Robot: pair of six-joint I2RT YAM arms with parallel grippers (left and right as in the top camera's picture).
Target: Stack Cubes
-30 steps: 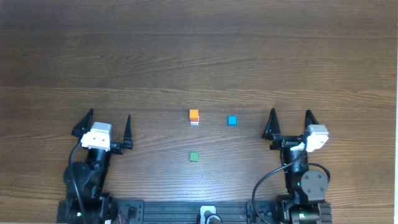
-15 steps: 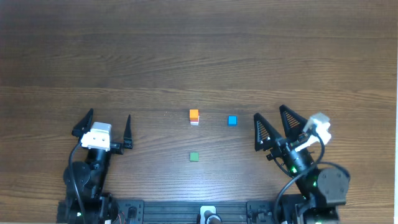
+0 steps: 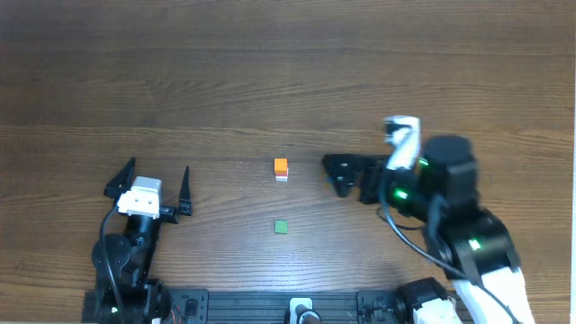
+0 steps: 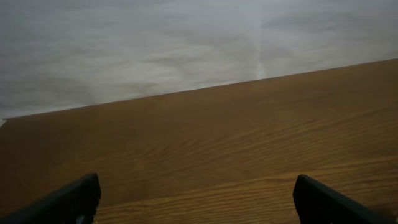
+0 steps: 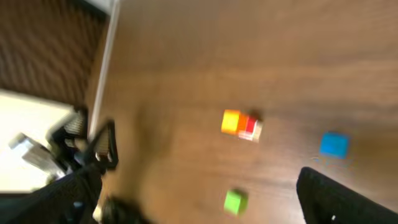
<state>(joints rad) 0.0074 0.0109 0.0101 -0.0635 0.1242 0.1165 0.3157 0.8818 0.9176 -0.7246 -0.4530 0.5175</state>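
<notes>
We are holding the right jaws wide and empty near the small blue cube [image 5: 334,144] mid-worktop (approach step, we are judging); next needs centring, then lowering.

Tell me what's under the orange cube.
The orange cube sits on a red cube, with a pale sliver at the base; whether that is another cube is unclear.
</notes>
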